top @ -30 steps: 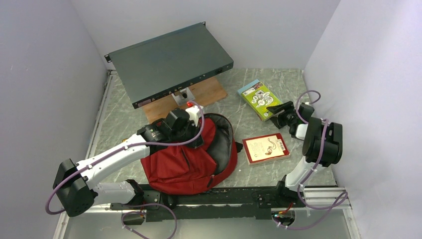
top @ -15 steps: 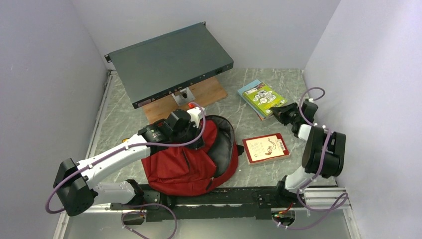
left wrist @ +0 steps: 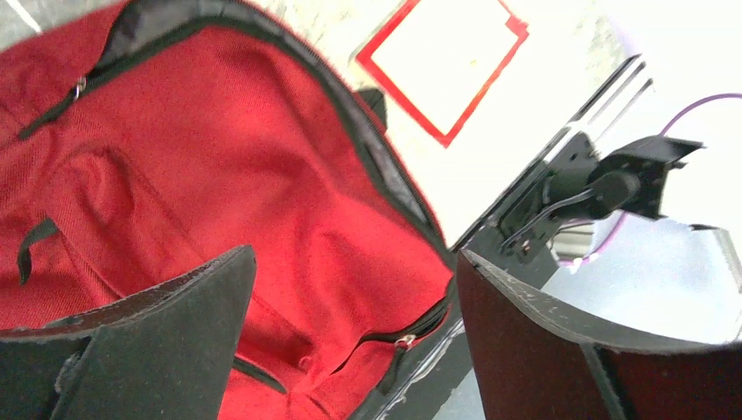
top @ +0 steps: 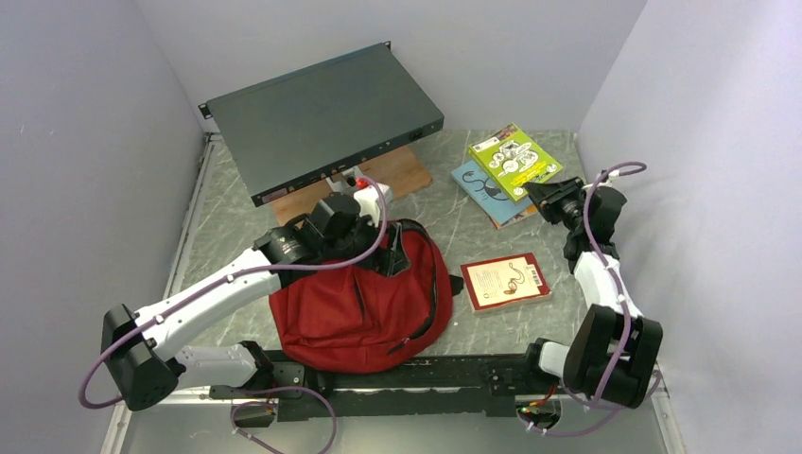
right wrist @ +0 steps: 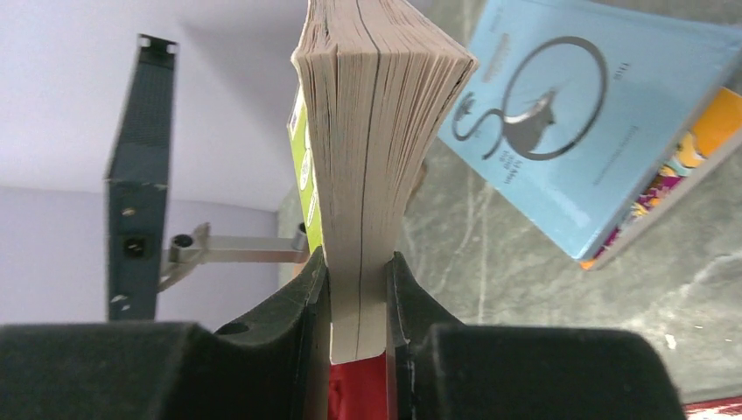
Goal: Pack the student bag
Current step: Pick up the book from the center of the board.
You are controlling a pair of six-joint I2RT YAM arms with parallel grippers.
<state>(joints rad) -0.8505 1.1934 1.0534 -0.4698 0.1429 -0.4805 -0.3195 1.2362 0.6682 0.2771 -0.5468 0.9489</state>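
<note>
The student bag [top: 350,317] is matt red woven cloth. The green book [right wrist: 376,131] in my right claw [right wrist: 357,271] shows rough, matt paper edges; the blue book [right wrist: 577,114] has a smooth cover. The rack unit [top: 322,118] is matt grey metal, on a wooden board [top: 397,175]. The surface [top: 236,227] looks like smooth veined stone. My left claw [left wrist: 354,254] is scuffed matt black.

My top camera looks down on the student bag [top: 355,317] from above; the left wrist one sits close over it (shared: its red fabric); the right looks beyond it.
</note>
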